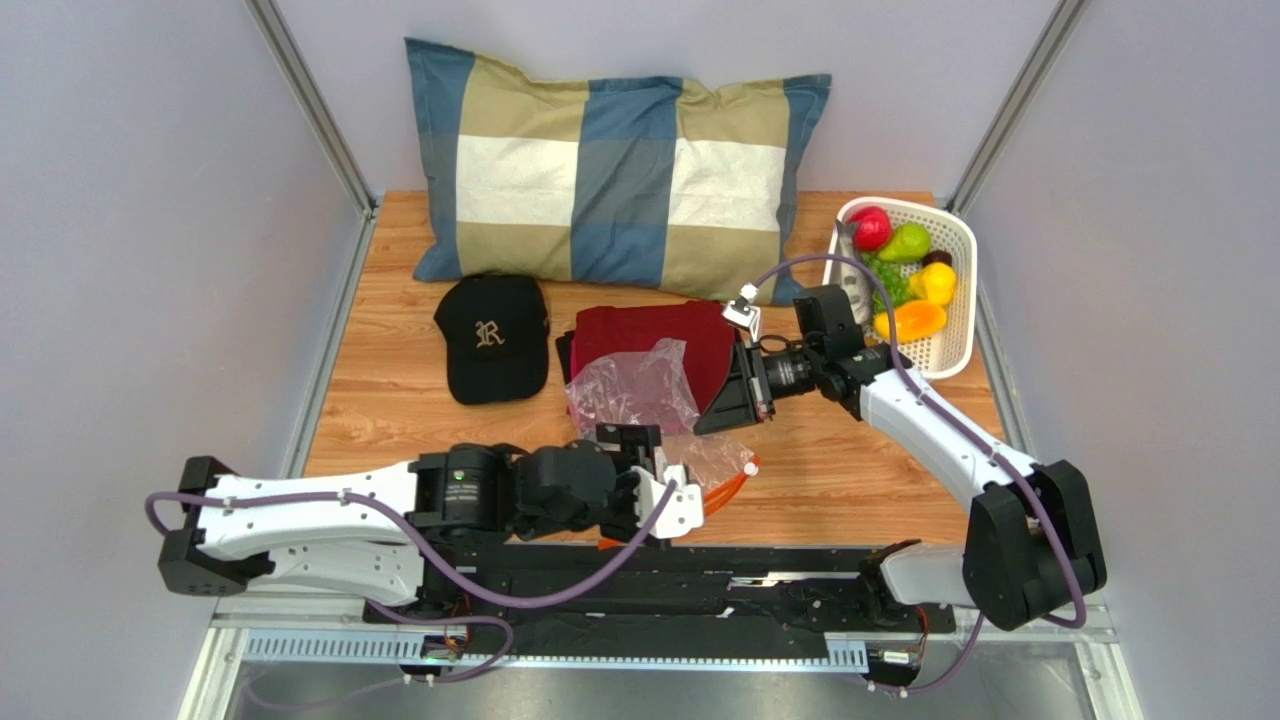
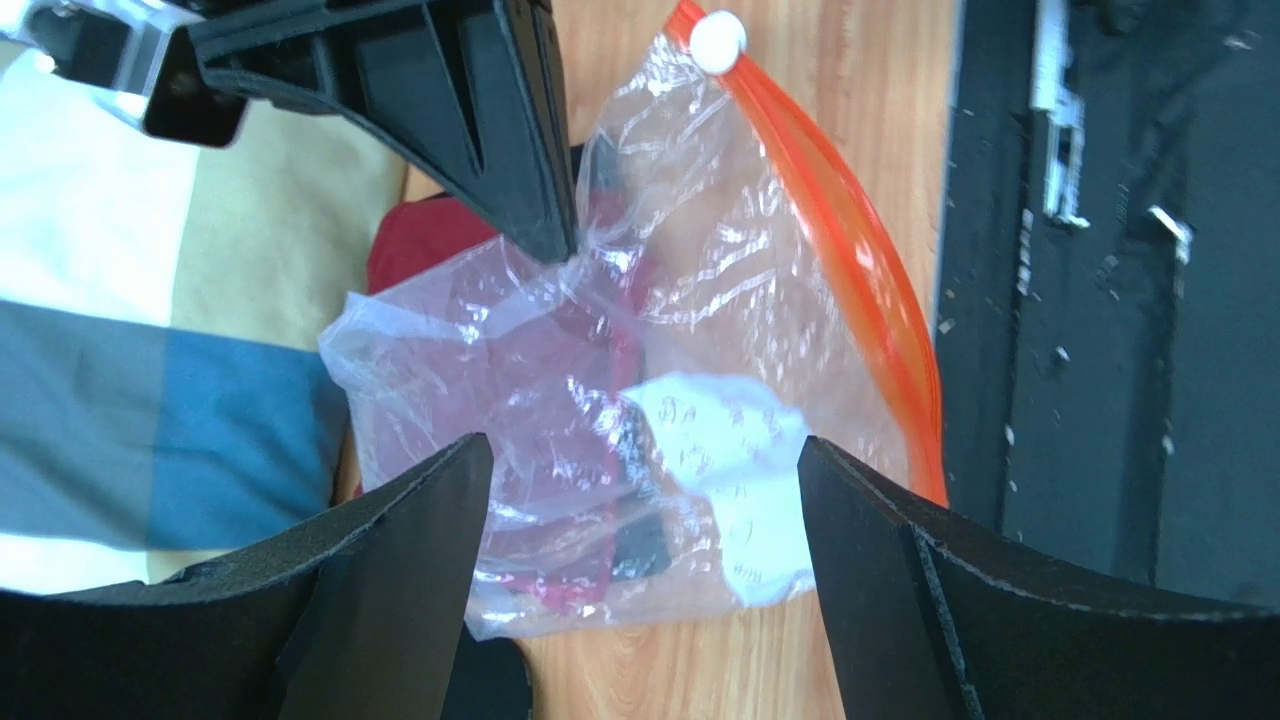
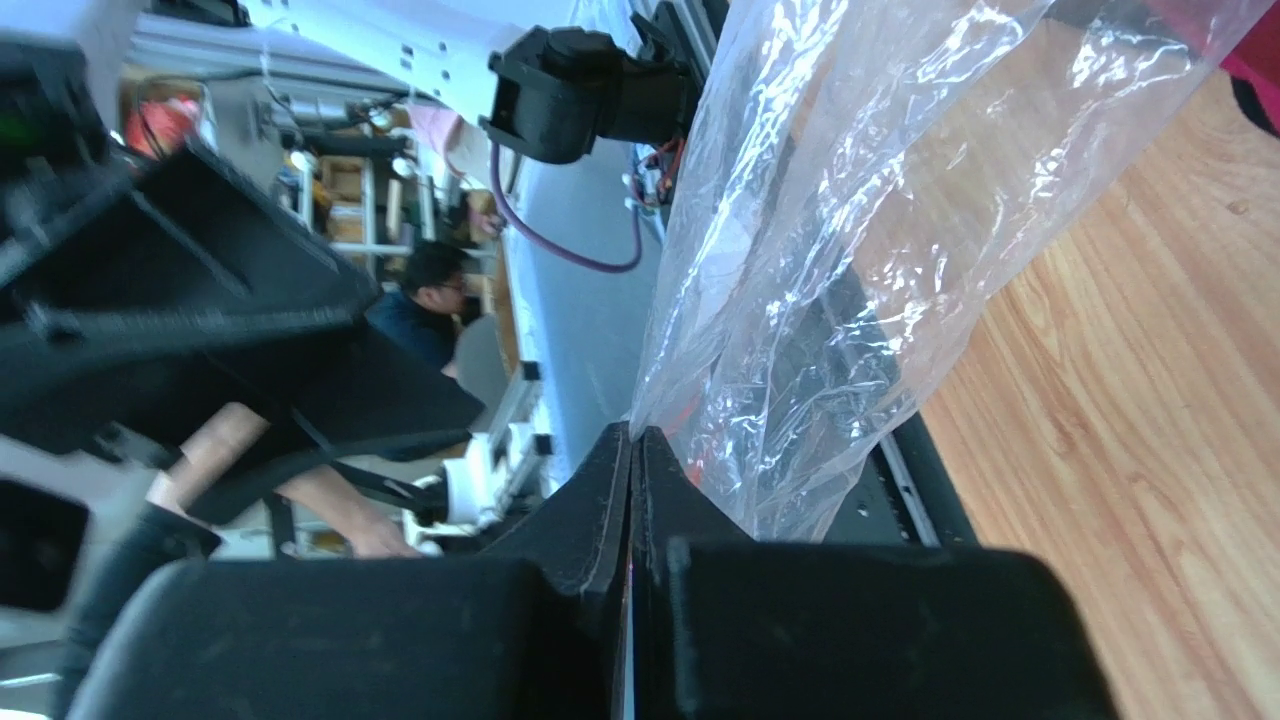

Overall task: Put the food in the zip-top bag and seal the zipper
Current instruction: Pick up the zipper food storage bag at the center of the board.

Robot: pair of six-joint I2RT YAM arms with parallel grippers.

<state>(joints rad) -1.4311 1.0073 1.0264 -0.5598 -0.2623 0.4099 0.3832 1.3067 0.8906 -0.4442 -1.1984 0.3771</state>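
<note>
Two right fingers were clenched on an edge of the zip-top bag. The left fingers stood spread apart, the bag lying just beyond them with its zipper toward their right. The food sat in a basket, well behind the right fingers.

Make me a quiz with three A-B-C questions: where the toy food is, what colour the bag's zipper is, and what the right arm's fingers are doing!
1. Where is the food?
A. inside the zip-top bag
B. in the white basket
C. on the pillow

2. What colour is the zipper?
A. blue
B. green
C. orange-red

3. What are the right fingers doing?
A. pinched shut on the bag
B. spread wide open
C. holding a fruit

Answers: 1 B, fruits heaped in the basket; 2 C, orange-red strip along the bag's mouth; 3 A, clear plastic caught between them.
</note>
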